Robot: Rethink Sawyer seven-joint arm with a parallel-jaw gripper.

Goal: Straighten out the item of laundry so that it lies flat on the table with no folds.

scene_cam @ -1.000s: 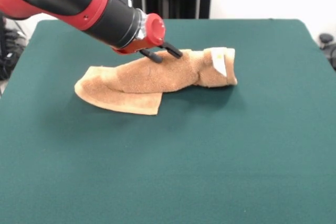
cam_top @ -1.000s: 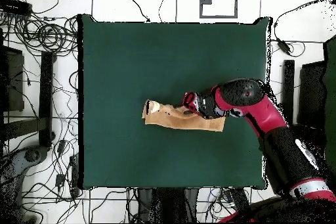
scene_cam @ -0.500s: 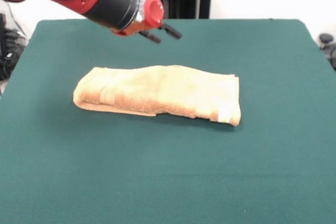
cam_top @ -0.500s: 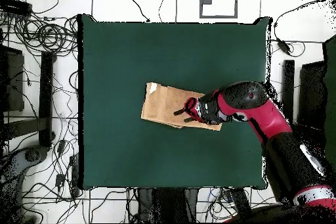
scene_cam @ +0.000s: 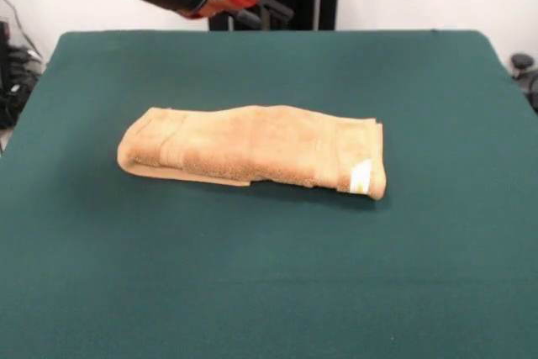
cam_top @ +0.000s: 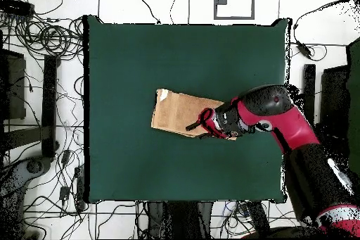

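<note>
The towel [scene_cam: 252, 153] lies near the middle of the green tabletop [scene_cam: 269, 292], folded over on itself into a long, low bundle rather than spread flat. In the front view its long axis runs left to right across the picture, tilted slightly so that the right end sits a little nearer the camera than the left. The right end is a rounded, thicker fold carrying the small white care tag [scene_cam: 361, 176], while the left end thins out, with a single bottom layer peeking from under the upper fold along the near edge. A woven band crosses the cloth near each end. From overhead the towel [cam_top: 179, 112] shows as a tan oblong (its long axis again roughly side to side, sloping gently down toward the arm), with the tag corner at the end farthest from the arm. The gripper [scene_cam: 259, 14] hangs in the air above and behind the towel's middle, holding nothing, its two dark fingers [scene_cam: 277, 11] spread apart. Overhead, the gripper [cam_top: 195, 124] overlaps the towel's edge nearest the arm.
</note>
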